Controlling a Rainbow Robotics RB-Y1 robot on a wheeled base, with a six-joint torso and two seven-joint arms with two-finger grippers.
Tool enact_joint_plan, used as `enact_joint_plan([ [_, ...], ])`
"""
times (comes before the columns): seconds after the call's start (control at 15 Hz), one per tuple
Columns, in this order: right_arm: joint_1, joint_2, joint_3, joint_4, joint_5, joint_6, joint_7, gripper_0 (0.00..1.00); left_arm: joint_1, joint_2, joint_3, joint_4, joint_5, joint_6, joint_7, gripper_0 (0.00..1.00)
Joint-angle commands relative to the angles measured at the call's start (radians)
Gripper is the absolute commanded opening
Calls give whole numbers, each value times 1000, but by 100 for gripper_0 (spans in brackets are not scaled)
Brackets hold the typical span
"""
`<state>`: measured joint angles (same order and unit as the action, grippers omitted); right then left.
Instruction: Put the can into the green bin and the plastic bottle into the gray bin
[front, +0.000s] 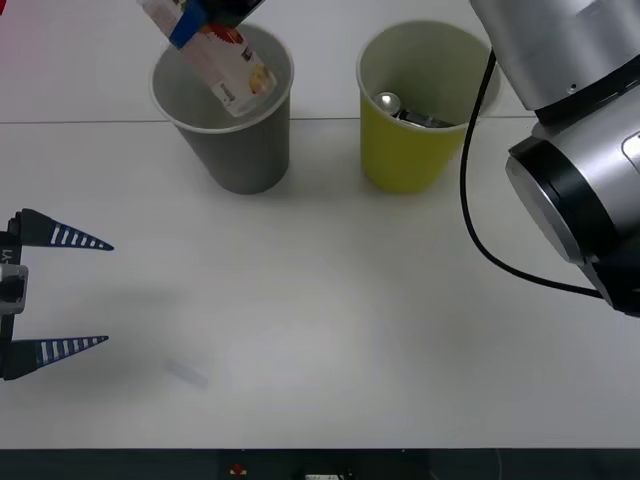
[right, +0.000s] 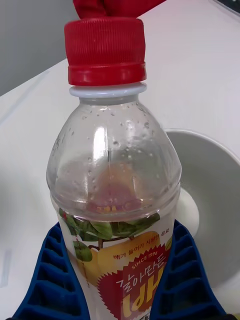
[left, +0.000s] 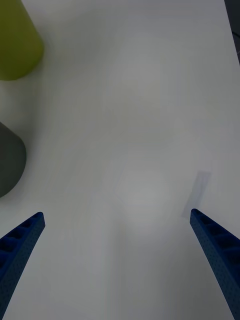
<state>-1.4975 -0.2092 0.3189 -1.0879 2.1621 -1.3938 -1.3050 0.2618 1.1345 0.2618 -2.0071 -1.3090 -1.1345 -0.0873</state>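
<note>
My right gripper (front: 205, 20) is shut on the plastic bottle (front: 222, 62) and holds it tilted over the mouth of the gray bin (front: 228, 150), its lower end inside the rim. In the right wrist view the bottle (right: 112, 165) with its red cap sits between the blue fingers (right: 47, 275), and the gray bin's rim (right: 220, 150) shows behind it. The can (front: 388, 102) lies inside the green bin (front: 410, 160). My left gripper (front: 75, 292) hovers open at the table's left, away from both bins.
The white table (front: 330, 320) spreads in front of the bins. A faint strip of clear tape (front: 186, 373) lies on it near the left gripper. The right arm's large silver joints (front: 580, 150) and a black cable stand at the right.
</note>
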Motion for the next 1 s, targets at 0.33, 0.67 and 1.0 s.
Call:
enact_joint_plan([
  [0.33, -1, 28, 100, 108, 16, 187, 29, 0, 0, 0, 0, 0, 0, 0, 0, 100],
  [0.67, -3, 28, 101, 109, 5, 187, 67, 73, 0, 0, 0, 0, 0, 0, 0, 100],
  [1.0, -7, 28, 100, 109, -12, 183, 70, 100, 0, 0, 0, 0, 0, 0, 0, 100],
])
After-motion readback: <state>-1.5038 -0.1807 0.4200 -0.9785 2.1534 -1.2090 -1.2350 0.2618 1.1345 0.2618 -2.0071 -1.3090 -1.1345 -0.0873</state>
